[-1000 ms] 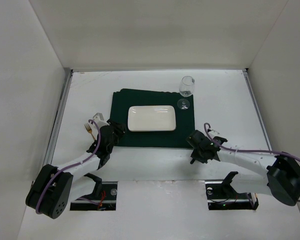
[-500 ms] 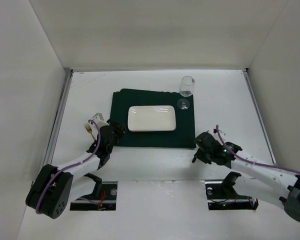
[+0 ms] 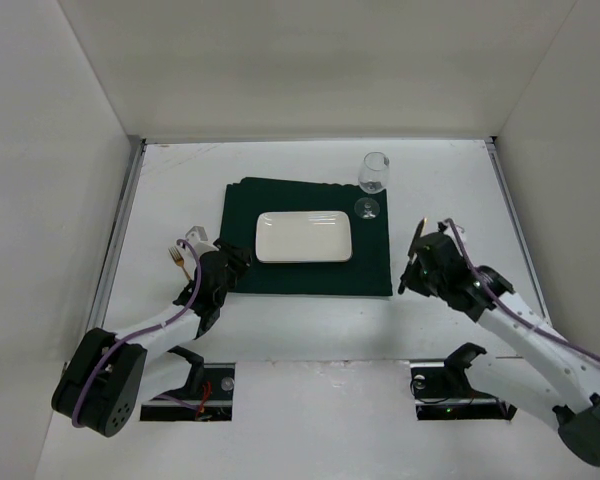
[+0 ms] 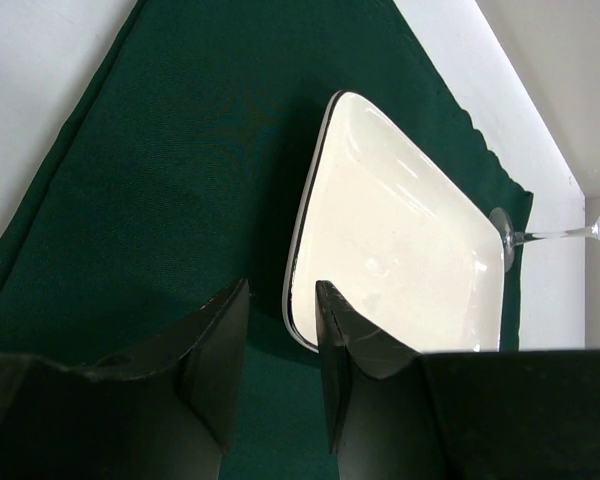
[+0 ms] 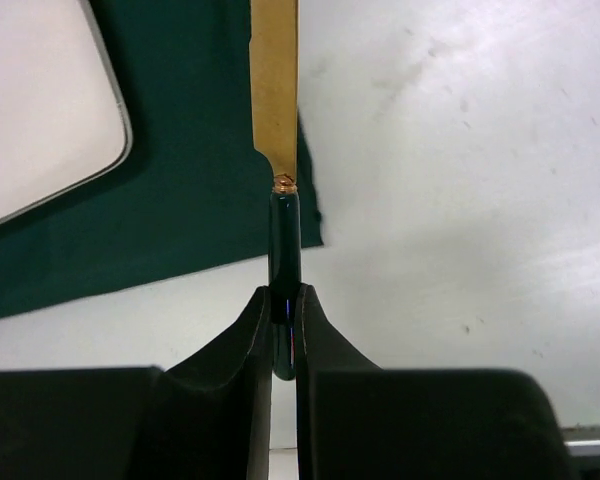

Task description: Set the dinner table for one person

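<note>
Fingers of the right arm are pinched shut on the dark handle of a gold-bladed metal knife, over the right edge of the dark green cloth placemat on the large matte white table. Left fingers stand half open and empty over the placemat's near-left corner. White rectangular plate and clear wine glass are laid; I judge only the knife and gold fork remain. Right arm stretches forward, left arm lies low.
</note>
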### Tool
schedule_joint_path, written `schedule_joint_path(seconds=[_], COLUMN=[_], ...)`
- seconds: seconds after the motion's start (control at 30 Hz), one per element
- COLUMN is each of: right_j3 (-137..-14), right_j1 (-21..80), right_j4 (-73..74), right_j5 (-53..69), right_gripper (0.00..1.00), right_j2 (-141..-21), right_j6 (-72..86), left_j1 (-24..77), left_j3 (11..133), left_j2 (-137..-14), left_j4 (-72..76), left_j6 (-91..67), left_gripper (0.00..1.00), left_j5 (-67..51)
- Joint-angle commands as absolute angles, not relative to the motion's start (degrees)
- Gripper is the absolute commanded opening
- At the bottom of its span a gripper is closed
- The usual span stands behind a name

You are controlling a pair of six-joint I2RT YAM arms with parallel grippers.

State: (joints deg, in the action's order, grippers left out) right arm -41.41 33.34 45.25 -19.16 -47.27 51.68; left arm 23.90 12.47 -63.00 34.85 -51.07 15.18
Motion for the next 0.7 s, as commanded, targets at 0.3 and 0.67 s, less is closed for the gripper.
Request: schedule_joint_path(seconds=[0.3,0.67], right_j3=[-50.97,-53.18], right_j1=[33.53,32.30], right_j4=[27.07,23.21], right_j5=[-6.95,-5.71], right_gripper=[0.06,0.06], right_j2=[-70.73,-81.82], right_j6=[28.13,27.24], left_j1=[23.60,23.69], left_j3=[12.04,12.04], left_j2=[-63.46,-63.46], left_j4=[36.74,36.74], left_j6=[-51.24,-51.15], left_gripper=[0.30,0.30], left_j5=[15.12,15.47])
